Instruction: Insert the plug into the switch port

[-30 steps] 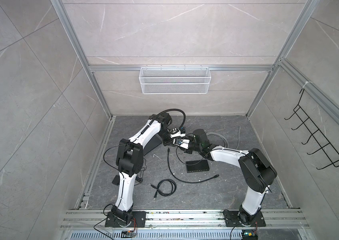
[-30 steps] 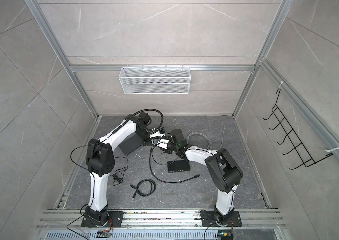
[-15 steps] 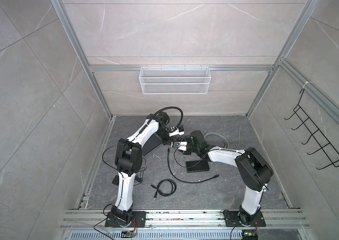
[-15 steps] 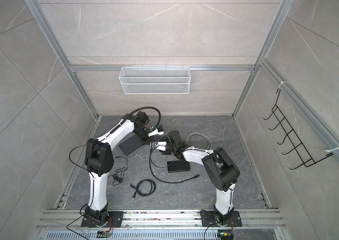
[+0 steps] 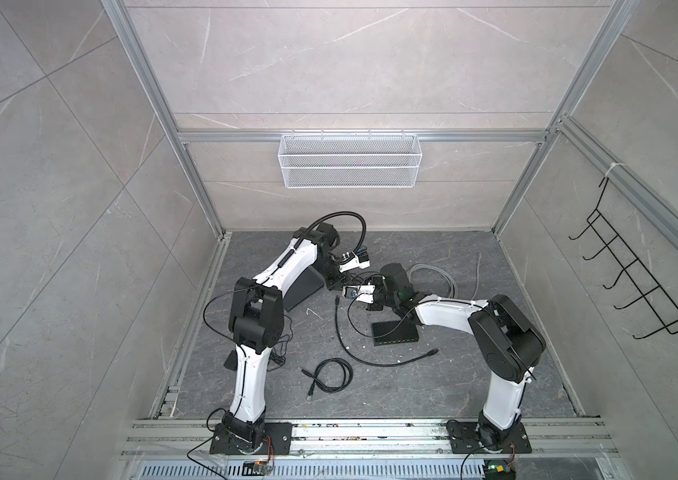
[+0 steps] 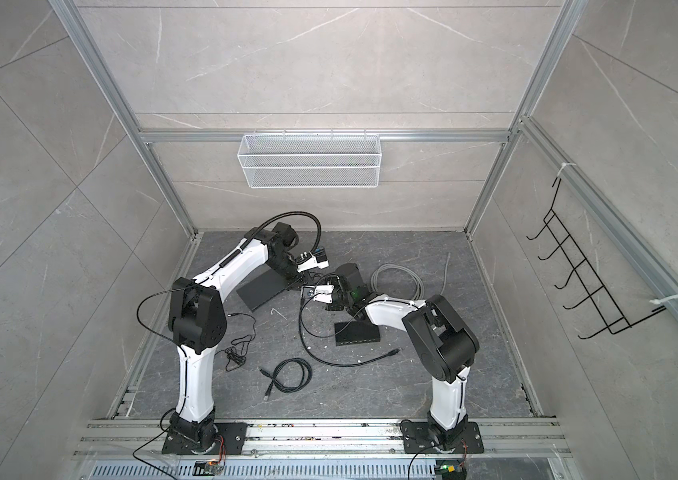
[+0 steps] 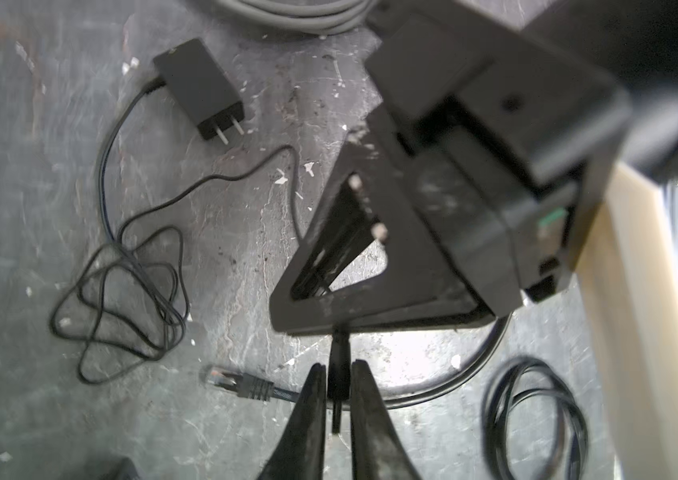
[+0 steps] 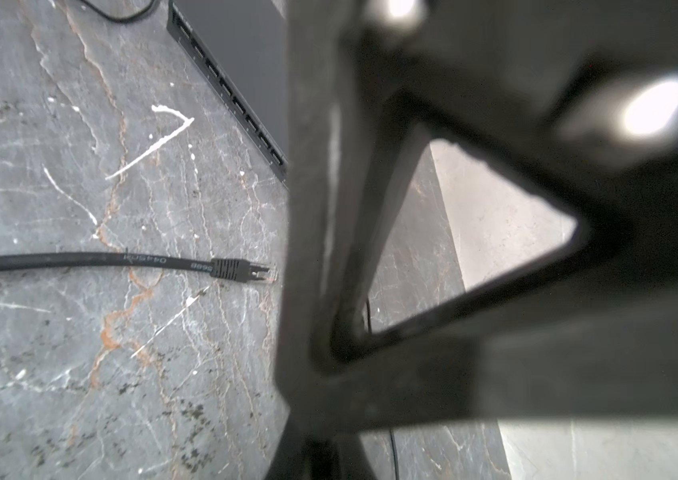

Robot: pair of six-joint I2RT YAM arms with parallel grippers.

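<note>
Right wrist view, one plug (image 8: pixel 260 272), one switch (image 8: pixel 237 54)

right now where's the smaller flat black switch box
The smaller flat black switch box lies right of centre in both top views, beside the right arm's white forearm, a black cable curving past it.

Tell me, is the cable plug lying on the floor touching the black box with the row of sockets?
Apart. The right wrist view shows bare floor between the plug and the box's socket row.
</note>
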